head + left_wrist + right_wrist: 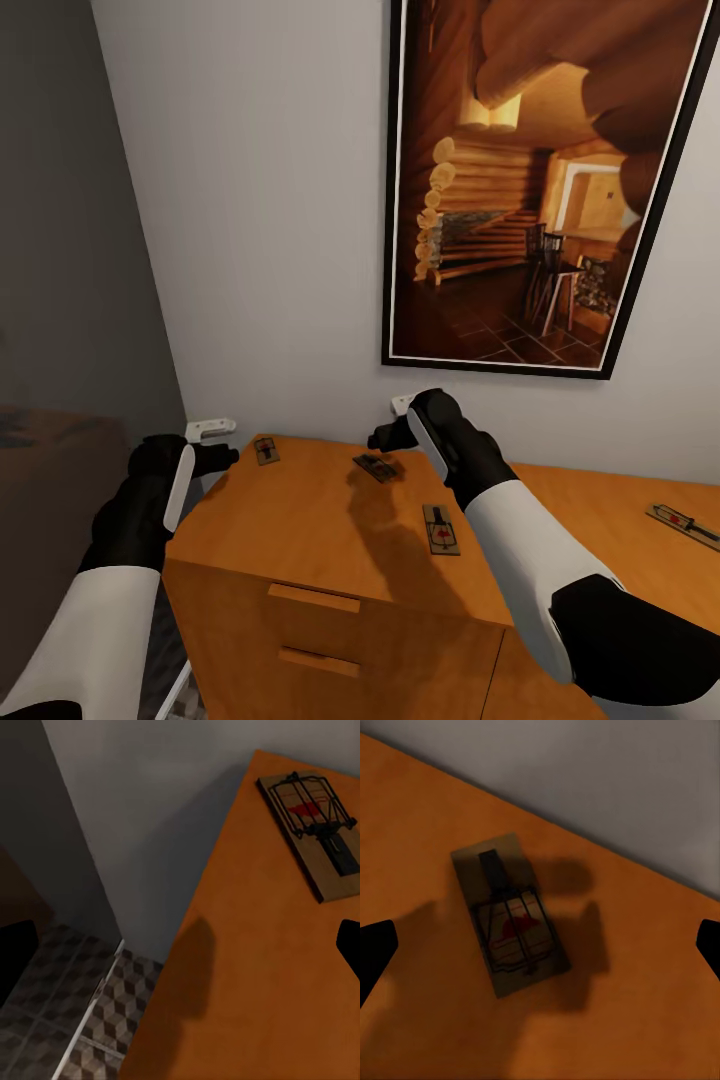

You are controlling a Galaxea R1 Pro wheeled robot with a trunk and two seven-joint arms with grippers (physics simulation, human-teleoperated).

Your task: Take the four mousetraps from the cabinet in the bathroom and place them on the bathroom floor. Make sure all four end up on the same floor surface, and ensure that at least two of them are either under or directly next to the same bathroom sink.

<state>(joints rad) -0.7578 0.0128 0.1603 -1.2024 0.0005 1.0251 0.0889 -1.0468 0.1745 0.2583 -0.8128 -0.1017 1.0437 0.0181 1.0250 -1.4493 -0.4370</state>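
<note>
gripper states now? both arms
Left gripper: open, empty, beside the cabinet.
Right gripper: open, empty, above a mousetrap.

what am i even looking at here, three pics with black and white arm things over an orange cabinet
It is a simulated two-armed robot. The large picture comes from a camera on its head, looking down over both arms; the other two come from cameras near each gripper.

Four mousetraps lie on the flat top of the cabinet: one near the back left corner, one in the middle, one nearer the front and one far right.

The right gripper hangs open over the middle trap, which its wrist camera sees between the fingertips. The left gripper is at the cabinet's left edge, beside the corner trap. Nothing is held. The patterned bathroom floor shows below.
</note>
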